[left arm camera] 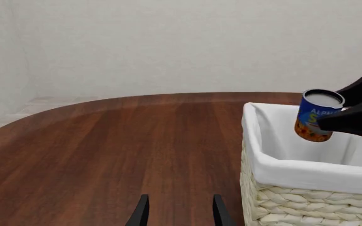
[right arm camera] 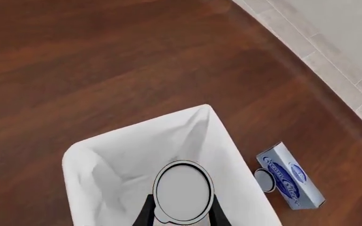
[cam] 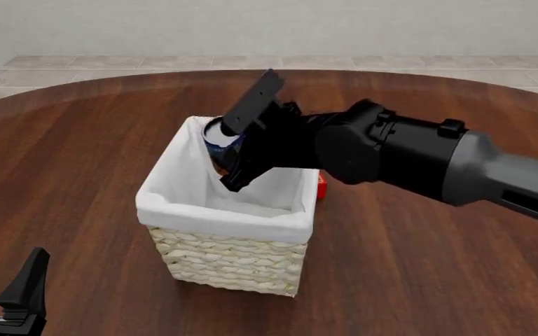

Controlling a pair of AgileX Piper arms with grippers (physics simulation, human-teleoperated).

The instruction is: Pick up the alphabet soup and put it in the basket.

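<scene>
Front view: my right gripper (cam: 235,143) reaches from the right over the basket (cam: 215,210), fingers pinching the alphabet soup (cam: 218,142); only a sliver of blue label and pale lid shows between them. A small red object (cam: 322,187) peeks out just behind the basket's right wall, under my right arm. My left gripper (cam: 3,280) sits low at the near left corner of the table (cam: 82,140), well apart from the basket, fingers spread, holding nothing.

Left wrist view: the alphabet soup (left arm camera: 316,116) appears whole, tilted, lid up, blue label with an orange-red base, held over the basket's (left arm camera: 294,169) open mouth and above the white lining, not resting on anything. My right gripper's dark fingers (left arm camera: 357,120) clamp its side. My own left fingertips (left arm camera: 142,212) stand parted over bare wood. The red object is not seen from here.

Right wrist view: looking straight down on the can's round grey-white lid (right arm camera: 182,190), centred over the basket's white-lined interior (right arm camera: 105,169). Only this view shows a pale blue-white box (right arm camera: 291,176) lying on the table beside the basket, with a small round item (right arm camera: 265,180) touching its side.
</scene>
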